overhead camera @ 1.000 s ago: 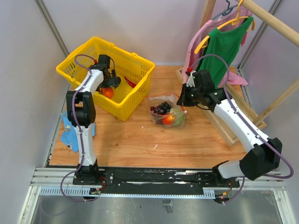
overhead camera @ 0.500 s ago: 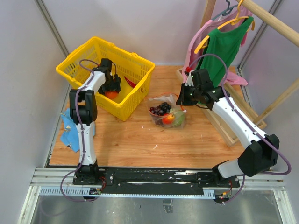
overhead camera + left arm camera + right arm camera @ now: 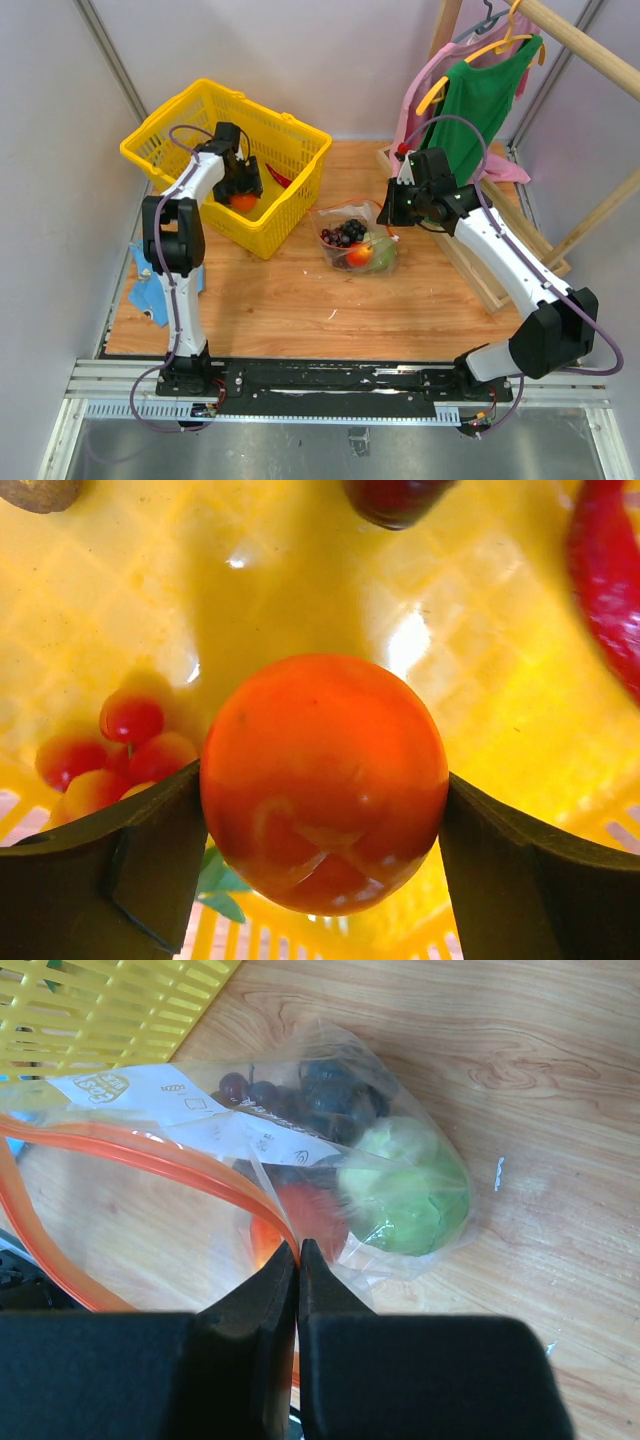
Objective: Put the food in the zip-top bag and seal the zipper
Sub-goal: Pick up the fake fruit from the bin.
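Note:
My left gripper [image 3: 243,197] is down inside the yellow basket [image 3: 170,120], shut on an orange-red round fruit [image 3: 322,780] that sits between both fingers [image 3: 150,860] just above the basket floor. The clear zip-top bag [image 3: 355,245] lies mid-table. It holds the purple grapes [image 3: 330,1090], the light-green ball [image 3: 405,1185] and a red fruit [image 3: 312,1218]. My right gripper [image 3: 297,1250] is shut on the red-orange zipper [image 3: 180,1160] and holds the bag's mouth open and raised. In the top view it [image 3: 396,230] is at the bag's right edge.
The basket also holds a red chili [image 3: 610,580], small cherry tomatoes [image 3: 130,720] and a dark red piece [image 3: 395,495]. A clothes rack with a green shirt [image 3: 475,110] and its wooden base [image 3: 500,270] stand to the right. A blue cloth [image 3: 150,285] lies at the table's left edge.
My left gripper has shifted right and down inside the basket onto the orange-red fruit. The right gripper has stayed at the bag's mouth, nearly still.

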You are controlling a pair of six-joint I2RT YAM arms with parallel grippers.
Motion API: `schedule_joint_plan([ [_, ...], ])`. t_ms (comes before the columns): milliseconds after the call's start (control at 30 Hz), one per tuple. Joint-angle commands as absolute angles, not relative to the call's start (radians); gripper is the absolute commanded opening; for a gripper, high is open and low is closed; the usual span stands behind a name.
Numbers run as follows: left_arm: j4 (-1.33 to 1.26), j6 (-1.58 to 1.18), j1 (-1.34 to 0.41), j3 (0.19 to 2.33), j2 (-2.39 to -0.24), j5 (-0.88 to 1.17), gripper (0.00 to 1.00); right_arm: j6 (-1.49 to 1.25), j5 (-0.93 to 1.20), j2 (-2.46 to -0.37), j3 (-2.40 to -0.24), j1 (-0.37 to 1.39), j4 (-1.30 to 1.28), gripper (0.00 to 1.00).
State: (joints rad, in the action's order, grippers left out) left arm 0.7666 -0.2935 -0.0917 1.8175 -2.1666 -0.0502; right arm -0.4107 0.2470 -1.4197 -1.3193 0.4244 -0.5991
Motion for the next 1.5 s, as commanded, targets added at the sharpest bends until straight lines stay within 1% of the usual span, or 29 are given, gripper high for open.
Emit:
schedule_joint_plan([
  [0, 0.755, -0.298, -0.111, 1.794, -2.047, -0.012, 0.63, -0.397, 0.262, -1.398, -1.344, 0.414, -0.603, 0.03],
  [300, 0.733, -0.316, -0.126, 1.731, -1.959, 0.051, 0.62, -0.408, 0.272, -1.382, -1.329, 0.414, -0.601, 0.03],
  [400, 0.731, -0.319, -0.136, 1.725, -1.926, 0.059, 0.6, -0.41, 0.272, -1.378, -1.324, 0.414, -0.599, 0.03],
  [800, 0.645, -0.304, -0.236, 1.687, -1.661, 0.084, 0.57, -0.41, 0.273, -1.381, -1.335, 0.414, -0.599, 0.03],
  [1100, 0.58, -0.286, -0.38, 1.618, -1.493, 0.106, 0.54, -0.415, 0.281, -1.393, -1.343, 0.414, -0.594, 0.03],
  [1467, 0.536, -0.206, -0.649, 1.577, -1.446, 0.06, 0.53, -0.431, 0.293, -1.402, -1.344, 0.414, -0.59, 0.03],
])
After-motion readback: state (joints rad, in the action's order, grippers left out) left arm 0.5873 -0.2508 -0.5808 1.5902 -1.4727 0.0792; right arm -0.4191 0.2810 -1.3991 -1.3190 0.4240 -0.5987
